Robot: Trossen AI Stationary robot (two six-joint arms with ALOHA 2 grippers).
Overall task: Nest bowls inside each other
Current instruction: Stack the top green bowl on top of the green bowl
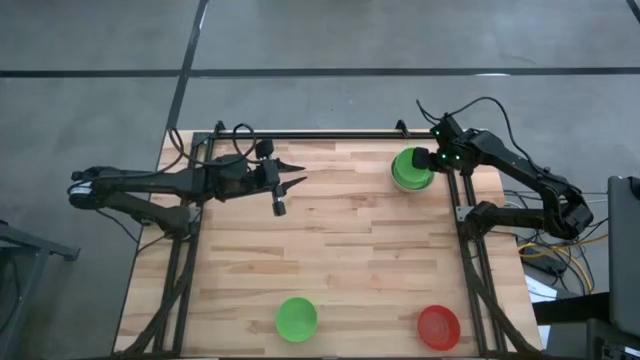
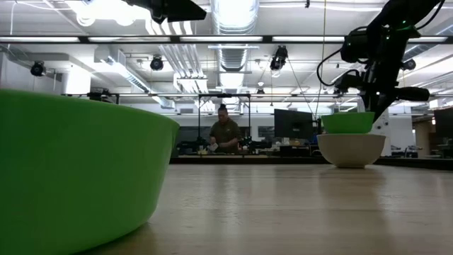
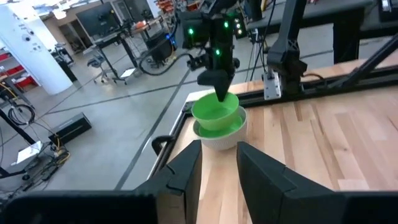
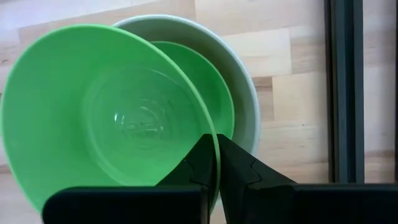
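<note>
Pale grey-white bowl (image 4: 245, 93) sits at the far right corner of the table (image 1: 340, 240), with a green bowl (image 4: 208, 81) already nested in it. A second green bowl (image 4: 106, 118) hangs tilted just above that pair, its rim pinched between the closed fingers of the right gripper (image 4: 216, 163). The low view shows this held bowl above the white one, not seated.

Two bowls are loose at the near edge: a lone green bowl (image 1: 296, 318) near the middle and the red bowl (image 1: 438, 326) to its right, well apart from each other and from the stack.

Left gripper (image 1: 290, 184) hovers over the far left part of the table, its jaws a narrow gap apart, holding nothing.

A person (image 2: 225, 134) stands in the room beyond.
</note>
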